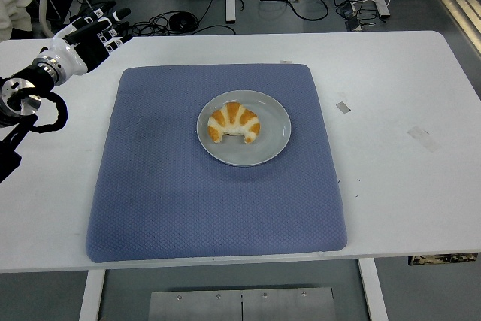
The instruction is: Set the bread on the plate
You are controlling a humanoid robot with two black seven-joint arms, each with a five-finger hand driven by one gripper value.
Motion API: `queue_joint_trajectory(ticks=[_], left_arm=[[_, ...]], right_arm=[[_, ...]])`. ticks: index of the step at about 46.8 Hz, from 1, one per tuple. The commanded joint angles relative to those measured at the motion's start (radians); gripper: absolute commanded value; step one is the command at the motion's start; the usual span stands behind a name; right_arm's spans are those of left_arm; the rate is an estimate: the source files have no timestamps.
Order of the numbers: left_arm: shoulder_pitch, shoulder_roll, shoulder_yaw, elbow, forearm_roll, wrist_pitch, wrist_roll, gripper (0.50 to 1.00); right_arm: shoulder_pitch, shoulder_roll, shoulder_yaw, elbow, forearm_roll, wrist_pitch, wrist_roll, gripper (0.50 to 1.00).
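The bread (234, 122), a curved croissant with brown and pale stripes, lies on the plate (274, 139); it sits a little left of the plate's middle, with its open side toward the near edge; nothing touches it. The plate is grey and round, and it rests on the blue mat (173, 201), somewhat above the mat's centre. The mat covers the middle part of the white table (406, 186).

The left hand (89, 38) is at the far left corner of the table, well apart from the plate and off the mat; its fingers (113, 18) are stretched out and a little spread, pointing to the upper right, and they hold nothing. The black arm behind it goes to the left edge of the picture. The right hand does not show.

On the bare table to the right of the mat there are two small pieces of tape (343, 107); behind the table, black cables (218, 1) lie on the floor.
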Motion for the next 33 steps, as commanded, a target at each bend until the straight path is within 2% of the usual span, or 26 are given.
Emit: queue_joint_trajectory(ticks=[1,33], left_arm=[[0.001,0.007,0.0,0.0,0.0,0.0,0.0,0.983],[0.046,0.013,0.0,0.001,0.0,-0.001,-0.002,0.983]], right_arm=[[0.0,0.0,-0.001,0.0,-0.001,0.0,0.0,1.0],[0.0,0.0,0.0,-0.001,-0.001,-0.001,0.0,1.0]])
